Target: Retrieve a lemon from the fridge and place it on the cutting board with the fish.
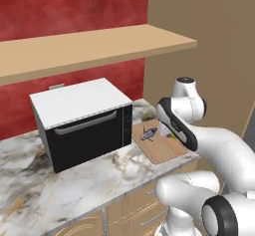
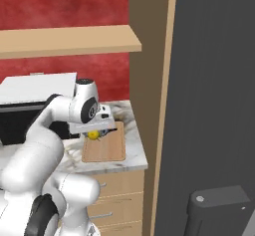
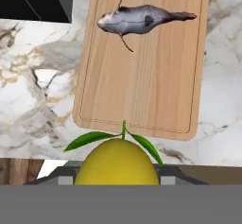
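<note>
Yellow and leafy, the lemon (image 3: 116,164) sits clamped between the fingers (image 3: 66,179) of the gripper (image 3: 116,180), which hangs above the near edge of the cutting board (image 3: 142,90). In the hand view the board's wooden surface stretches beyond the fruit, and the fish (image 3: 142,19) lies across the board's far end, well apart from the lemon. The board rests flat on the marble worktop (image 1: 89,180), just beside the black-fronted microwave (image 1: 82,123). From the right base view the lemon (image 2: 93,135) shows under the white wrist, over the board's (image 2: 107,150) left part, while the grey fridge (image 2: 214,90) door stands to the right of the board.
</note>
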Robot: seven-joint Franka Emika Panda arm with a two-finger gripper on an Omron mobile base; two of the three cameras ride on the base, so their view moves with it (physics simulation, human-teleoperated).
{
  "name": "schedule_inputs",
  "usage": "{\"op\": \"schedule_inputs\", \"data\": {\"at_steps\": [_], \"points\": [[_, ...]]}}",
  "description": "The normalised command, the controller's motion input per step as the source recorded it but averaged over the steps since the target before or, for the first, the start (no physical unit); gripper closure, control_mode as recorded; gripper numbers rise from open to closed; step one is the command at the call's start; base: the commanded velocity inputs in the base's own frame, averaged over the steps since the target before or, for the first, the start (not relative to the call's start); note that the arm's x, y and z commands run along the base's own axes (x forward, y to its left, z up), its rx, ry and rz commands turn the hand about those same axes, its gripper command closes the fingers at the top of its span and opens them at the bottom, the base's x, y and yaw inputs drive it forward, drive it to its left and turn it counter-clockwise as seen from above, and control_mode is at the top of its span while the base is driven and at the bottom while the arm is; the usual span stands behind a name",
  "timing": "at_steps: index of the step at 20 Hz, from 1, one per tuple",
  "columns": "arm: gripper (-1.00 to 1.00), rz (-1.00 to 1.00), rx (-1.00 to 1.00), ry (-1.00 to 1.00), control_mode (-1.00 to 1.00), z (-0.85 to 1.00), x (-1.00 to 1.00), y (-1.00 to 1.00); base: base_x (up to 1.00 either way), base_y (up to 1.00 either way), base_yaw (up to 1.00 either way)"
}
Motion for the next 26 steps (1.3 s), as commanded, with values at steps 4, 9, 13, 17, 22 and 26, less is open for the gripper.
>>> {"op": "schedule_inputs", "data": {"at_steps": [4, 9, 13, 17, 22, 26], "points": [[1.00, 0.00, 0.00, 0.00, -1.00, -0.54, 0.61, 0.00, 0.00, 0.00, 0.00], [1.00, 0.00, -0.01, -0.09, -1.00, -0.58, 0.43, 0.00, 0.00, 0.00, 0.00], [1.00, 0.00, 0.00, -0.24, -1.00, -0.41, 0.23, 0.00, 0.00, 0.00, 0.00], [1.00, 0.00, -0.01, -0.19, -1.00, -0.51, 0.17, 0.00, 0.00, 0.00, 0.00], [1.00, 0.00, 0.00, -0.02, -1.00, -0.43, 0.09, 0.00, 0.00, 0.00, 0.00], [1.00, 0.00, 0.00, 0.00, -1.00, -0.26, 0.10, 0.00, 0.00, 0.00, 0.00]]}}
